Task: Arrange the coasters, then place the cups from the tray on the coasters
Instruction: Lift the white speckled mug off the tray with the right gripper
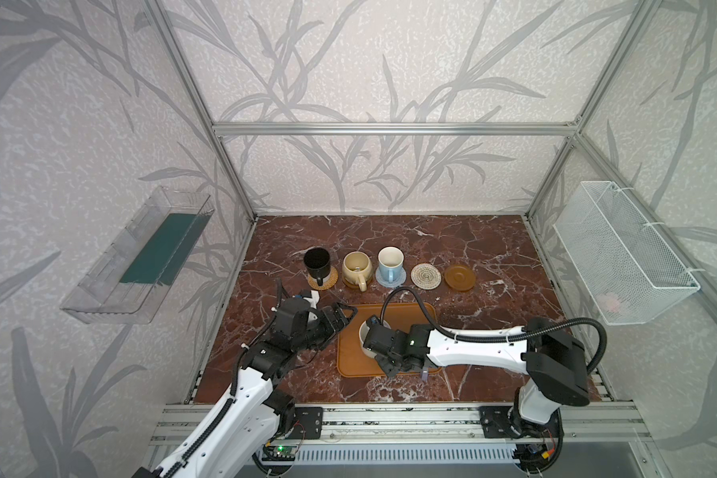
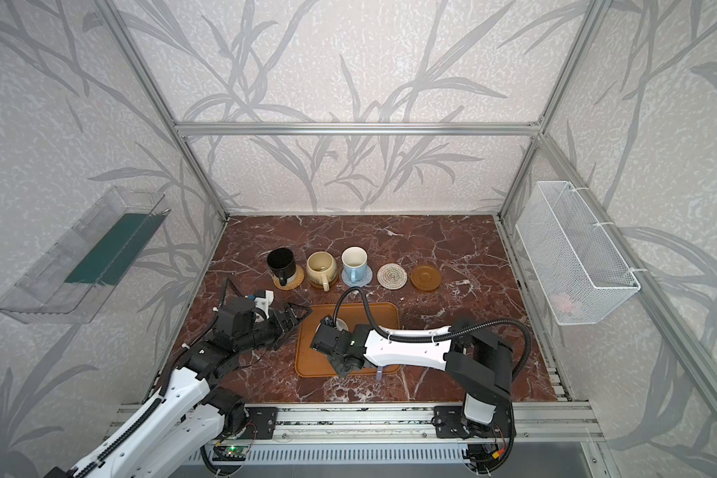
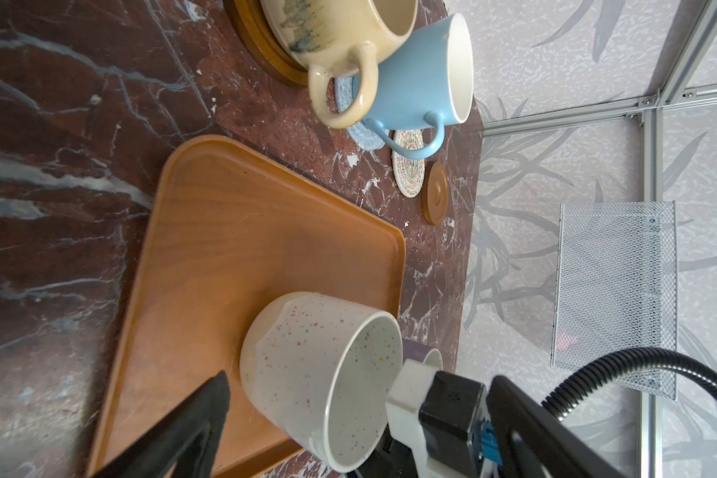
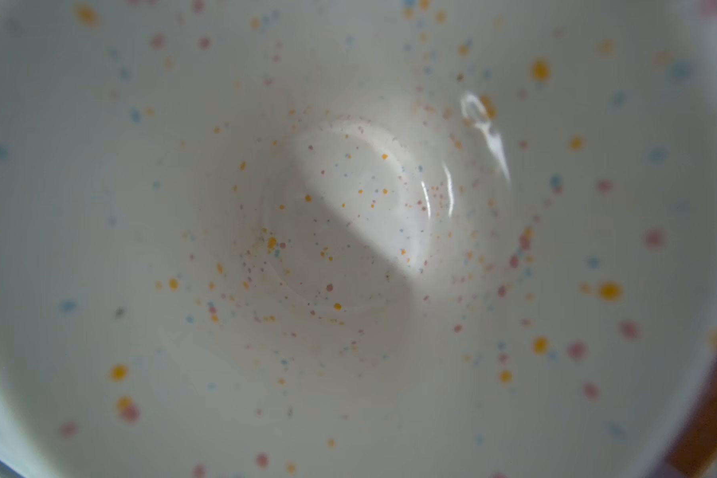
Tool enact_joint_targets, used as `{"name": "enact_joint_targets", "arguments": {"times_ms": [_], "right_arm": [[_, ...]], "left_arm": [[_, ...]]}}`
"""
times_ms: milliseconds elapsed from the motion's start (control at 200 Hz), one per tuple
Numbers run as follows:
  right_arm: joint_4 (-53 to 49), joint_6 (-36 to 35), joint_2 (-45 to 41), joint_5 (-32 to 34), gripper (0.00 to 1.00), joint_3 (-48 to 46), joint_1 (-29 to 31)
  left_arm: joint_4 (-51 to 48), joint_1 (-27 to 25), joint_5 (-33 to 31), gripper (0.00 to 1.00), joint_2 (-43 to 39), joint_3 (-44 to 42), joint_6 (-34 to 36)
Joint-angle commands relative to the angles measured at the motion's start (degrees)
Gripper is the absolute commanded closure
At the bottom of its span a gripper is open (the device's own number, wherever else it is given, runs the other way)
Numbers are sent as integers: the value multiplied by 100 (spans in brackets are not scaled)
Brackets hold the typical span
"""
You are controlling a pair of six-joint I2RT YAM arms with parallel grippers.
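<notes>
In both top views the black cup (image 1: 317, 261), the cream-yellow cup (image 1: 356, 267) and the light blue cup (image 1: 390, 263) each stand on a coaster in a row. To their right a cream rope coaster (image 1: 426, 276) and a brown coaster (image 1: 459, 277) lie bare. On the tray (image 1: 406, 312) stands the speckled white cup (image 3: 303, 351). My right gripper (image 1: 386, 364) hovers right over it, fingers hidden, and its wrist view looks straight into the cup (image 4: 348, 207). The lavender cup (image 1: 424, 374) peeks out from under the right arm. My left gripper (image 1: 340, 316) is open and empty at the tray's far left corner.
A white wire basket (image 1: 621, 252) hangs on the right wall. A clear plastic bin (image 1: 141, 256) hangs on the left wall. The right arm's black cable (image 1: 406, 296) loops above the tray's far edge. Aluminium frame posts stand at the table's corners.
</notes>
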Motion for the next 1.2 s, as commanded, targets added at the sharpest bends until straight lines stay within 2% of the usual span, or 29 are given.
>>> {"name": "enact_joint_targets", "arguments": {"times_ms": [0, 75, 185, 395, 615, 765, 975, 1195], "right_arm": [[-140, -145, 155, -54, 64, 199, -35], [-231, -149, 271, -3, 57, 292, -64], [19, -208, 181, 31, 57, 188, -72], [347, -325, -88, 289, 73, 66, -59], [65, -303, -96, 524, 73, 204, -65], [107, -247, -394, 579, 78, 131, -65], [84, -370, -230, 460, 100, 179, -62], [337, -503, -697, 603, 100, 81, -60]], "left_arm": [[-79, 17, -151, 1, -126, -83, -98], [-54, 11, -153, 1, -143, -151, -140], [-21, 13, -148, 1, -169, -196, -177], [-61, 10, -179, 1, -143, -181, -151], [-34, 12, -179, 1, -118, -172, -140], [-56, 13, -212, 1, -182, -199, -150], [-15, 11, -199, 1, -170, -212, -172], [-25, 11, -258, 1, -181, -183, -159]]}}
